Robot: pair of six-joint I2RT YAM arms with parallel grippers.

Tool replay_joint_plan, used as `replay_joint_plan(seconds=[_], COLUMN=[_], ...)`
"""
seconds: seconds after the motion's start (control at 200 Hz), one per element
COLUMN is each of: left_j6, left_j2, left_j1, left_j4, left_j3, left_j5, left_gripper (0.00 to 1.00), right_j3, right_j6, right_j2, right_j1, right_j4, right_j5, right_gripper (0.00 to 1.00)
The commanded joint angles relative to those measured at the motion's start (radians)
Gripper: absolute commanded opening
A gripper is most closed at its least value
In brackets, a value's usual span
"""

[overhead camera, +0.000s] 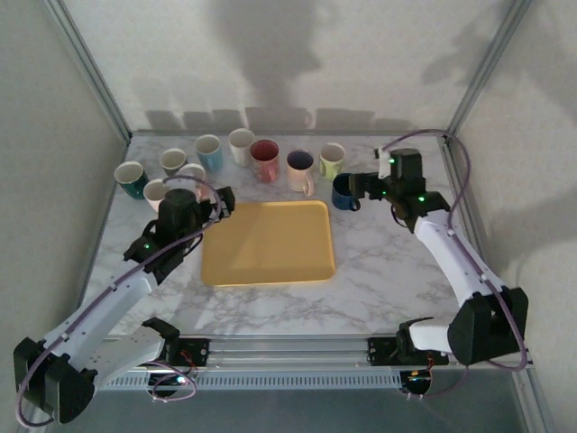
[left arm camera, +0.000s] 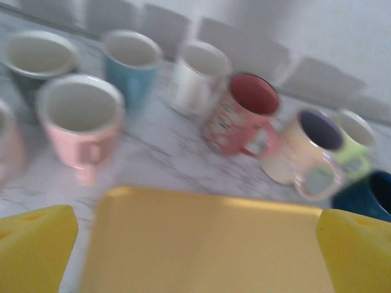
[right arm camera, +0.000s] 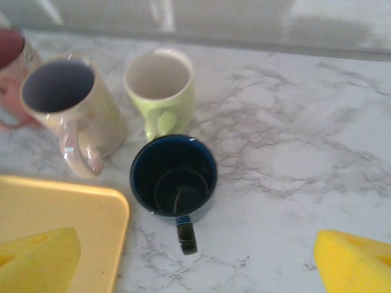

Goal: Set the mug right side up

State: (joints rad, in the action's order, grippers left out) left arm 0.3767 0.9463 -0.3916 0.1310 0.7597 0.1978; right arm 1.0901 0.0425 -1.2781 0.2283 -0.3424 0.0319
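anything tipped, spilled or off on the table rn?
Nothing stands out. Every mug in view stands mouth up, including the dark blue mug beside the yellow tray. No spill or breakage visible, though the left wrist view is blurred. The left hand and right hand are open, holding nothing.

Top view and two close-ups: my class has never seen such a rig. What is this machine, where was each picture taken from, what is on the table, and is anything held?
Two robot arms are bolted at the near edge of a marble table. The top picture looks down from behind them; the others come from a camera on each wrist, the yellow wedges being gripper fingers. On the table: a yellow tray and mugs, all open side up, the dark blue mug nearest the right gripper. It and the left gripper are open, holding nothing.
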Motion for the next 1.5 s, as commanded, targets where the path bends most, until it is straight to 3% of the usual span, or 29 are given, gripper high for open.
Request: replay_joint_plan(seconds=[0.0, 0.17, 0.295, 0.546, 0.776, 1.157, 1.492], left_j6=[-0.051, -0.109, -0.118, -0.278, -0.276, -0.322, -0.306], left_j2=[-0.027, 0.008, 0.073, 0.125, 0.327, 0.512, 0.590], left_j1=[0.097, 0.263, 0.356, 0.371, 0.380, 0.380, 0.398], left_j4=[-0.128, -0.241, -0.318, -0.749, -0.974, -1.402, -1.468], left_j3=[-0.080, -0.189, -0.247, -0.478, -0.498, -0.554, -0.559], left_j5=[0.139, 0.171, 0.137, 0.182, 0.098, 0.041, 0.020], left_gripper=[1.00, 1.00, 0.99, 1.00, 1.00, 0.99, 1.00], right_j3=[-0.047, -0.218, -0.393, -0.508, -0.597, -0.622, -0.650], right_j6=[0.072, 0.133, 0.068, 0.016, 0.013, -0.016, -0.014], right_j2=[0.018, 0.076, 0.108, 0.007, -0.093, -0.124, -0.238], right_j1=[-0.070, -0.228, -0.241, -0.244, -0.239, -0.190, -0.167], right_j4=[-0.024, 0.156, 0.383, 0.551, 0.782, 0.919, 1.095], right_j5=[-0.019, 0.009, 0.060, 0.029, -0.008, 0.042, 0.053], right_gripper=[0.99, 0.99, 0.99, 0.99, 0.99, 0.99, 0.99])
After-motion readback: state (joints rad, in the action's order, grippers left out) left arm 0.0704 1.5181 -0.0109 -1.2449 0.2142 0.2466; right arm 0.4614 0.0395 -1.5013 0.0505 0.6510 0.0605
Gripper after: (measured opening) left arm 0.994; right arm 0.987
